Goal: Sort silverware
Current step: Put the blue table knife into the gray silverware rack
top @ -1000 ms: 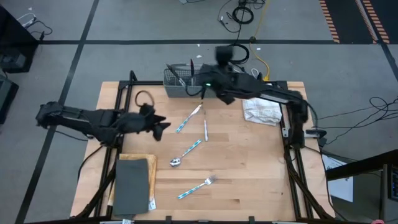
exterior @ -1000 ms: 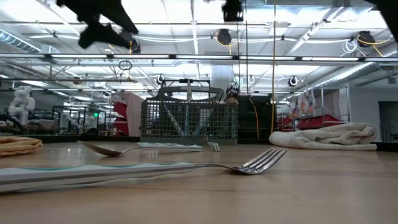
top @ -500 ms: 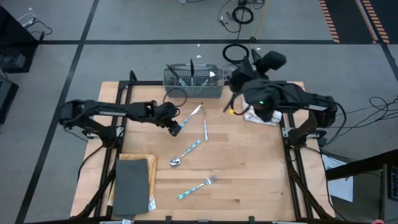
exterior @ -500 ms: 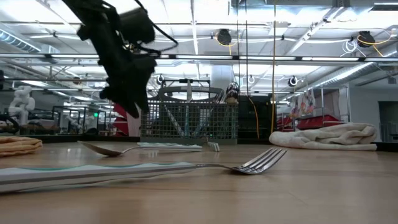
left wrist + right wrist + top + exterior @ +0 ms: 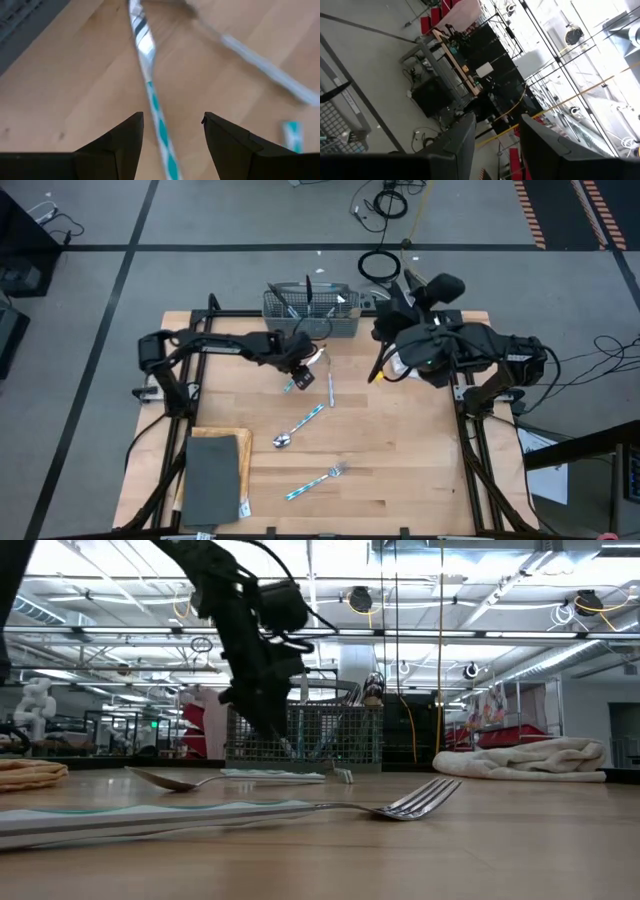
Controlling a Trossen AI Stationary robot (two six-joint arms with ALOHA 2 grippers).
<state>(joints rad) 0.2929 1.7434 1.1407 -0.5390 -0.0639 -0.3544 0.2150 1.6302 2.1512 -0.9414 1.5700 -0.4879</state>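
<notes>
Over a knife (image 5: 150, 70), left hand (image 5: 172, 127) gapes, empty.

We are in a robotics lab or industrial test hall, not a home. The light butcher-block wooden table (image 5: 400, 450) sits in a black metal frame (image 5: 470, 440) on a bare grey concrete floor (image 5: 200, 220) marked with black tape lines (image 5: 130, 250) and, at the far right, orange-and-black hazard striping (image 5: 535, 215). Loose black cables (image 5: 385, 200) and a yellow cord (image 5: 415, 225) lie coiled on the floor beyond the table's far edge. Looking level across the table, we see a high ceiling with long strip lights (image 5: 500, 590), exposed steel trusses, hanging cable reels (image 5: 360, 600) and red storage bins (image 5: 505, 730) at the far right
</notes>
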